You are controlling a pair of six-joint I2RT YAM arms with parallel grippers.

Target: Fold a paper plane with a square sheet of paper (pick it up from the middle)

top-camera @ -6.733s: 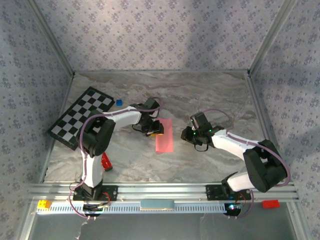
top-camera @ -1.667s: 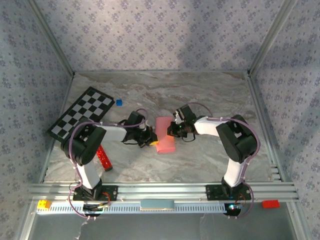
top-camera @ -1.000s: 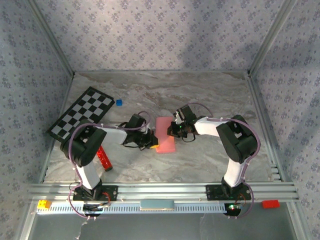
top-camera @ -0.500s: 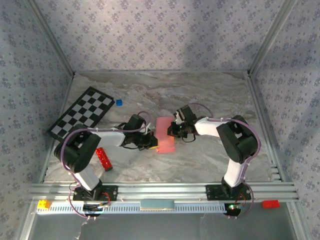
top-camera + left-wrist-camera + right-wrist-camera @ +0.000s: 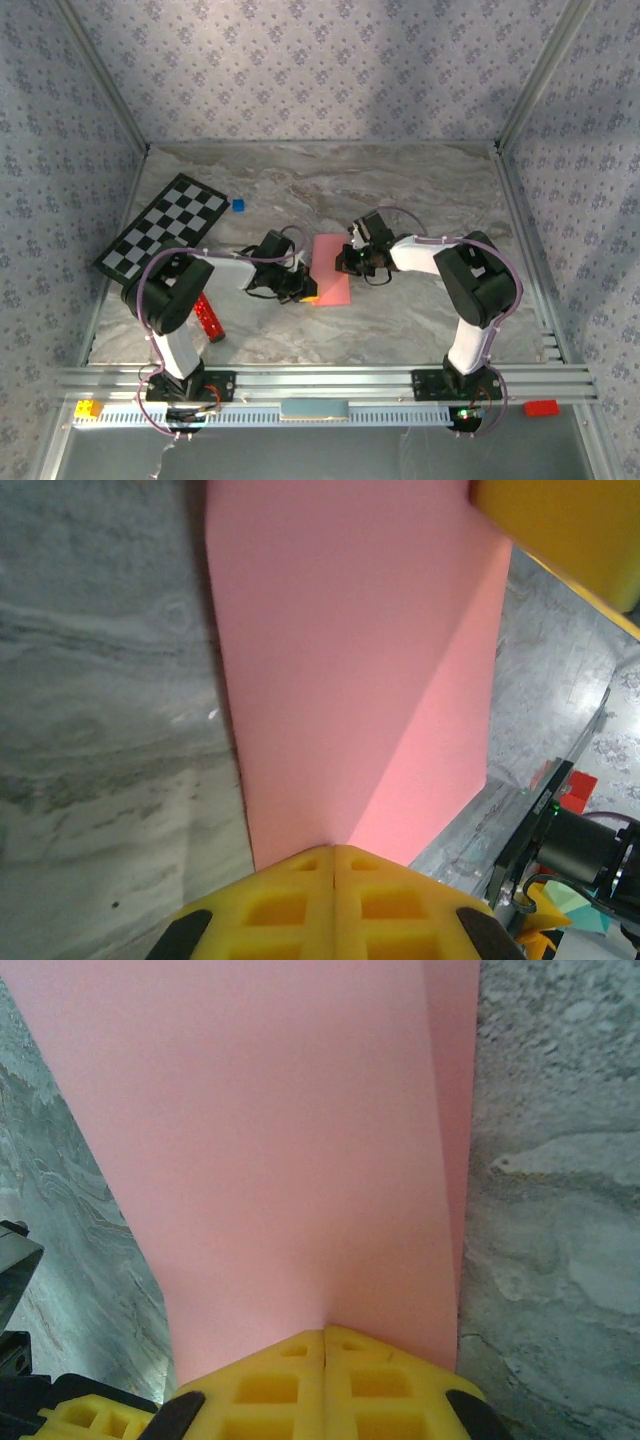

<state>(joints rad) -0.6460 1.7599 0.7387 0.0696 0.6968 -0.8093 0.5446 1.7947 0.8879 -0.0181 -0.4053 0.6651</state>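
now, the square sheet of paper (image 5: 331,270) sits near the middle of the grey marbled tabletop (image 5: 420,190), between the two arms, and from above it reads as a plain salmon-pink rectangle. the left tool (image 5: 303,285) is closed and pressing on its left edge and the right tool (image 5: 345,262) is closed on its right edge, toward the far corner. in the left wrist view the yellow fingers (image 5: 290,905) meet with the pink sheet pressed under them, the sheet shows a soft diagonal bend across its face, and a dark shadow runs on the marble along one side. in the right wrist view the yellow fingers (image 5: 270,1385) likewise press together on the paper's edge, with a second pink layer showing along the right margin. well to the left lie a black-and-white checkerboard (image 5: 163,238), a tiny blue cube (image 5: 238,205) just beyond its far corner, and a red glittery bar (image 5: 208,317) beside the left arm.
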